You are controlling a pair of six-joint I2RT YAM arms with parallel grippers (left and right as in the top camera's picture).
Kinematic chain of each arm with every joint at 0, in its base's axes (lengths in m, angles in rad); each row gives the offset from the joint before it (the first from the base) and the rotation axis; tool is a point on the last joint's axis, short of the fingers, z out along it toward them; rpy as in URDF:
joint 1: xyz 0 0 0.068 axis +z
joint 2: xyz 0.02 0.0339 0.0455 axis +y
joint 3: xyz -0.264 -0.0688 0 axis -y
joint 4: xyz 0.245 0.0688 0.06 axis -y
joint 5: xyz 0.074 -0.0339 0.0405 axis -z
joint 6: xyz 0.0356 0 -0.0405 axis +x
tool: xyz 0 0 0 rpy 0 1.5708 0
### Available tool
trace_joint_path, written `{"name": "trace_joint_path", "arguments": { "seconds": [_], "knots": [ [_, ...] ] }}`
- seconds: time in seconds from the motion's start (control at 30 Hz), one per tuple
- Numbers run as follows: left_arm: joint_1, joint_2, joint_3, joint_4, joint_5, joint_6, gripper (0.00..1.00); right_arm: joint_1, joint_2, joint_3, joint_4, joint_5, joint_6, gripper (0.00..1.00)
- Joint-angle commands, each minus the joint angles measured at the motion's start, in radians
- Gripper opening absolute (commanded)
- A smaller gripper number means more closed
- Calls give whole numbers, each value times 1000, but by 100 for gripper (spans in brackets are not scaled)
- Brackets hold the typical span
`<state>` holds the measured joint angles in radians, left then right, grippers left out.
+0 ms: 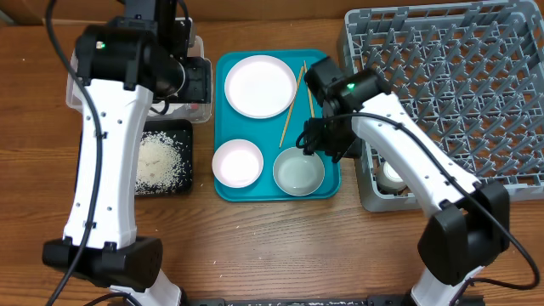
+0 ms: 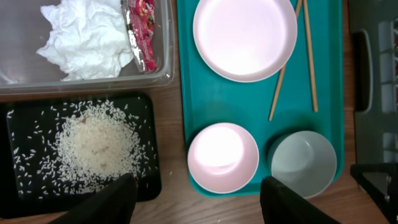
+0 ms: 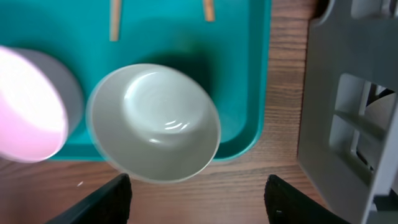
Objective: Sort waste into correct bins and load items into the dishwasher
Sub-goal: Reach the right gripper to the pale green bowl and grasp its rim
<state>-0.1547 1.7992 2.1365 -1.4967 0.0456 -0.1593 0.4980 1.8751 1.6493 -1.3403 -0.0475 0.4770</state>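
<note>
A white plate [image 1: 259, 85], a pair of chopsticks [image 1: 293, 106], a small white bowl [image 1: 237, 162] and a grey bowl [image 1: 298, 171] lie on the teal tray [image 1: 223, 189]. The small white cup [image 1: 393, 176] sits in the near left corner of the dishwasher rack [image 1: 450, 93]. The napkin [image 2: 84, 40] and the wrapper [image 2: 142, 28] lie in the clear tub [image 2: 161, 74]. Rice [image 2: 93, 146] lies heaped in the black tray [image 2: 18, 124]. My left gripper [image 2: 198, 199] hangs open and empty, high over the strip between the black tray and the teal tray. My right gripper [image 3: 198, 199] is open and empty, just short of the grey bowl [image 3: 155, 121].
The rack's grey wall [image 3: 323, 106] stands close to the right of my right gripper. A strip of bare wood [image 3: 280, 168] runs between the teal tray and the rack. Stray rice grains [image 2: 163, 127] lie inside the black tray, around the heap.
</note>
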Motion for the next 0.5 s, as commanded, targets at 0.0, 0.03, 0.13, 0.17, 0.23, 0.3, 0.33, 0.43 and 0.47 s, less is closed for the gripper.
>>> {"name": "trace_joint_path", "arguments": {
  "seconds": [0.0,0.03,0.13,0.17,0.23,0.3,0.33,0.43,0.47],
  "knots": [
    [4,13,-75,54,-20,-21,68,0,9,-77,50,32,21,64],
    [4,13,-95,73,-21,-21,69,0,9,-99,73,30,13,62],
    [4,13,-154,123,-21,-21,72,2,9,-169,162,0,-69,59],
    [4,13,-183,148,-22,-21,76,2,11,-204,199,3,-71,54],
    [4,13,-211,171,-30,-21,81,2,16,-233,228,3,-74,52],
    [4,13,-235,193,-32,-21,86,2,26,-256,251,3,-74,51],
    [4,13,-247,204,-31,-21,91,2,31,-260,257,3,-78,51],
    [4,13,-268,224,-31,-21,100,2,51,-263,269,5,-87,46],
    [4,13,-270,224,-31,-21,100,2,58,-264,273,6,-89,44]
  ]
}}
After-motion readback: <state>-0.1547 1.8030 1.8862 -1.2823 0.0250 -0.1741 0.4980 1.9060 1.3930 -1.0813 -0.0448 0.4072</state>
